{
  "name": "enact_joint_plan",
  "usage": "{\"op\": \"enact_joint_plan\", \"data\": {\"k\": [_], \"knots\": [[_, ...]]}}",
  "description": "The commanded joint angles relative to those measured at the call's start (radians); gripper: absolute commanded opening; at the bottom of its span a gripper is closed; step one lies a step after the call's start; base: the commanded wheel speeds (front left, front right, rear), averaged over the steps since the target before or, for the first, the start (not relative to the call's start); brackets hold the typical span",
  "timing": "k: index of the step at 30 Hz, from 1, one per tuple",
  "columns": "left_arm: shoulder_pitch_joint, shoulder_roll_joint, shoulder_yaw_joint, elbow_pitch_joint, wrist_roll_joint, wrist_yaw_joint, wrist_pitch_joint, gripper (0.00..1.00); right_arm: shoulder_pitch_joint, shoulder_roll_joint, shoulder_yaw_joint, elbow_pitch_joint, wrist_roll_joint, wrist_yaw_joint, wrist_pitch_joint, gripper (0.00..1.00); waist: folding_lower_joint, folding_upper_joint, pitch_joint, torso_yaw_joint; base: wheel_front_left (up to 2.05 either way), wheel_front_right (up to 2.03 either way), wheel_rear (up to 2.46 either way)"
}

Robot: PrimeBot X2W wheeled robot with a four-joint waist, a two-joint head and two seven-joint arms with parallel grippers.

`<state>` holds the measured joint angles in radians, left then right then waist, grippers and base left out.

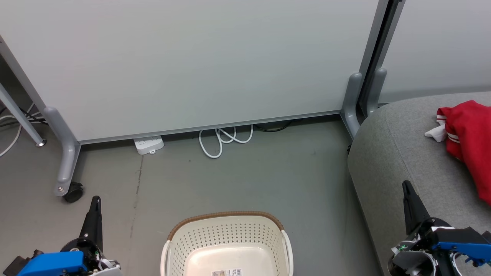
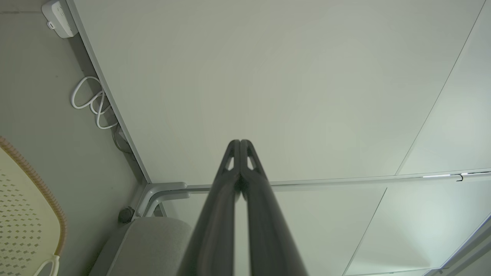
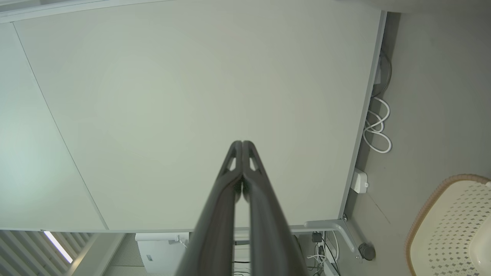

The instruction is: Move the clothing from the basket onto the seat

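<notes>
Head view: bright red, white-trimmed fabric clothing (image 1: 468, 142) lies on the light-grey upholstered seat (image 1: 395, 153). Cream perforated plastic basket (image 1: 228, 237) sits on the floor (image 1: 268, 172) between left gripper (image 1: 96, 201) and right gripper (image 1: 406, 186). Left wrist view: fingers (image 2: 216, 214) pressed together. Right wrist view: fingers (image 3: 218, 214) pressed together too.

Head view: set high, facing forward and down; floor (image 1: 245, 180) at middle range, basket (image 1: 226, 214) close at the bottom edge, seat (image 1: 387, 153) at right.
Left wrist view: sights along the left end effector (image 2: 240, 142) at the partition panel (image 2: 268, 76); rolled sideways, basket at lower left.
Right wrist view: sights along the right end effector (image 3: 242, 142) at the partition panel; rolled the opposite way, basket at lower right.
Shared by all three: partition panel, basket rim, white cable coil (image 1: 224, 140), power strip (image 1: 149, 145).
</notes>
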<state>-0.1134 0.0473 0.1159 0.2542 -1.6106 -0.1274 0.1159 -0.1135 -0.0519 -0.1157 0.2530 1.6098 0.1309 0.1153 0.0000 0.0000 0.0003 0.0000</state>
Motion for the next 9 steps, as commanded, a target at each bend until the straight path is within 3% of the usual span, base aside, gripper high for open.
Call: {"op": "enact_joint_plan", "data": {"k": [1,9], "knots": [[-0.007,0.006,0.003,-0.004,-0.001,-0.007,0.003,0.0,-0.007,0.003,-0.002,-0.003,0.003,0.0,0.004,0.0,0.0,0.0,0.0,0.0,0.0,0.0,0.0],[-0.007,0.006,0.003,-0.004,-0.001,-0.007,0.003,0.0,-0.007,0.003,-0.002,-0.003,0.003,0.0,0.004,0.0,0.0,0.0,0.0,0.0,0.0,0.0,0.0]]}}
